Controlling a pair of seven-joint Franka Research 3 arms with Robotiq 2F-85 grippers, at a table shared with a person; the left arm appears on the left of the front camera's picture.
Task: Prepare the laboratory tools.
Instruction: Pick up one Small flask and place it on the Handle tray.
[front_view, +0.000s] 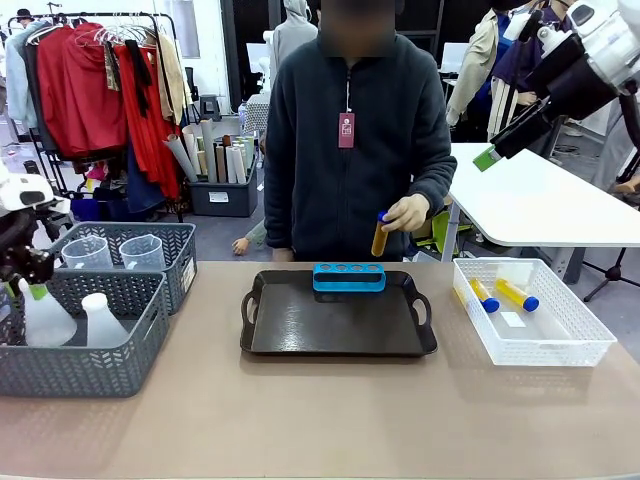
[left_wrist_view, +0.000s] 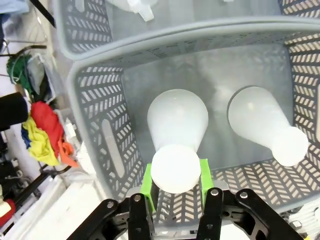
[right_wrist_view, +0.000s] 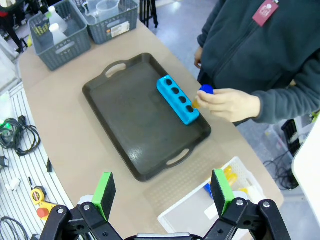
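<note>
The step in hand was the pick-up of a flask (left_wrist_view: 177, 117). The left pincer (left_wrist_view: 176, 172) was clamped on its neck, green pads pressed to both sides, and the flask stood in the near basket (left_wrist_view: 95, 130) just beside a second flask (left_wrist_view: 265, 122). As judged, the next move called for a straight vertical lift until the base cleared the basket wall, then a transfer towards the tray (front_view: 300, 330) at the middle of the desk (front_view: 320, 430). The smooth tapered neck could slip, so a firm grip was needed. At the far side, the person's hand (front_view: 408, 212) held a tube (front_view: 380, 236) just above the rack (front_view: 349, 277), which stood at the tray's far edge with all four holes vacant. The right pincer (right_wrist_view: 164, 192) hung high above the desk, pads wide apart, holding nothing. Three more tubes (front_view: 515, 293) lay in the mesh basket (front_view: 560, 348). Whether the flask base rested on the basket floor could not be determined. In the front view the left pincer's tips were hard to separate from the dark arm parts, and the beakers (front_view: 115, 252) in the far basket (front_view: 180, 245) were faint through their clear walls.
</note>
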